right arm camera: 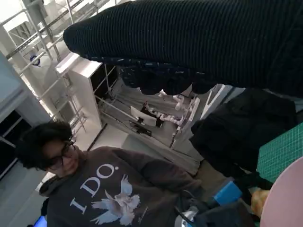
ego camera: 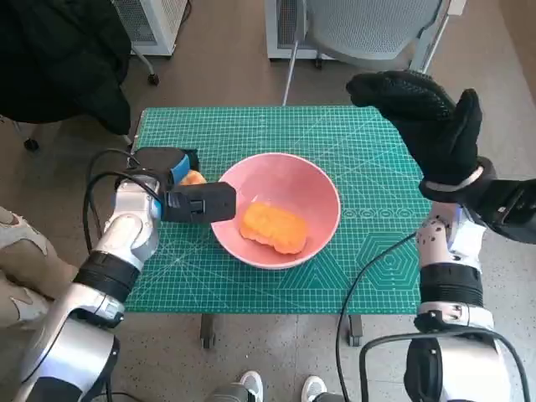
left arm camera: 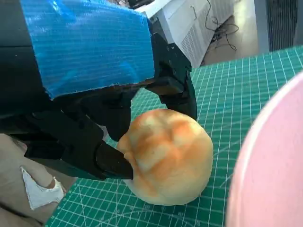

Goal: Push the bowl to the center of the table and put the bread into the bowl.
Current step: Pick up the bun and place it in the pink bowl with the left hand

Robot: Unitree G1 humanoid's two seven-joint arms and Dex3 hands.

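The pink bowl (ego camera: pixel 322 180) stands near the middle of the green mat (ego camera: pixel 377 159), with an oblong orange bread (ego camera: pixel 273 227) lying inside it. A round bread roll (ego camera: pixel 193 177) sits on the mat just left of the bowl. My left hand (ego camera: pixel 163 167) is at the roll. In the left wrist view its black fingers (left arm camera: pixel 111 163) press the roll (left arm camera: pixel 165 156) from two sides, close to the bowl's wall (left arm camera: pixel 272 165). My right hand (ego camera: pixel 423 113) hangs raised over the table's far right corner, fingers apart and holding nothing.
A chair (ego camera: pixel 368 29) and white units stand beyond the table's far edge. A dark coat (ego camera: pixel 59 59) lies at the far left. A person (right arm camera: pixel 109 189) in a grey printed sweatshirt sits nearby. Cables (ego camera: pixel 360 285) trail over the mat's right front.
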